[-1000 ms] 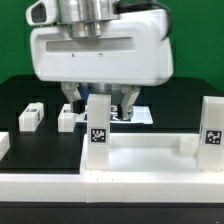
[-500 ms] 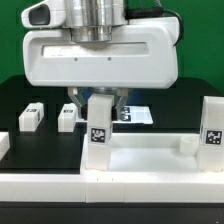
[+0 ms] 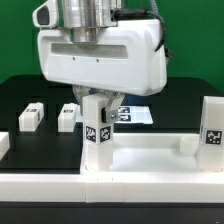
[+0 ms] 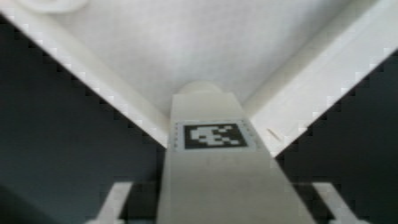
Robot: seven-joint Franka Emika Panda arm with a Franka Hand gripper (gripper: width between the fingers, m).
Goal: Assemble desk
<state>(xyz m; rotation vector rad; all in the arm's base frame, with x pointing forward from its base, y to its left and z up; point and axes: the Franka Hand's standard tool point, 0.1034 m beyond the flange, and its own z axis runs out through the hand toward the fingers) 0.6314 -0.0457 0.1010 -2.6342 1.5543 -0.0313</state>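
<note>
The white desk tabletop [image 3: 150, 152] lies at the front with its raised rim up. A white square leg [image 3: 97, 140] with black-and-white tags stands upright in its corner socket on the exterior view's left. My gripper [image 3: 98, 100] is straight above it, shut on the leg's upper part. In the wrist view the leg [image 4: 217, 150] runs between my fingers [image 4: 118, 205], over the tabletop's corner [image 4: 196, 50]. A second leg [image 3: 212, 128] stands upright at the corner on the exterior view's right. Two loose legs [image 3: 30, 117] [image 3: 67, 117] lie on the black table behind.
The marker board [image 3: 138, 115] lies flat on the black table behind the gripper, partly hidden by it. A small white round piece [image 3: 186, 145] sits on the tabletop near the leg on the exterior view's right. A white rail piece [image 3: 3, 146] shows at the exterior view's left edge.
My hand has turned about its vertical axis and shifted slightly down. The held leg turned with it, so a second tagged face now shows.
</note>
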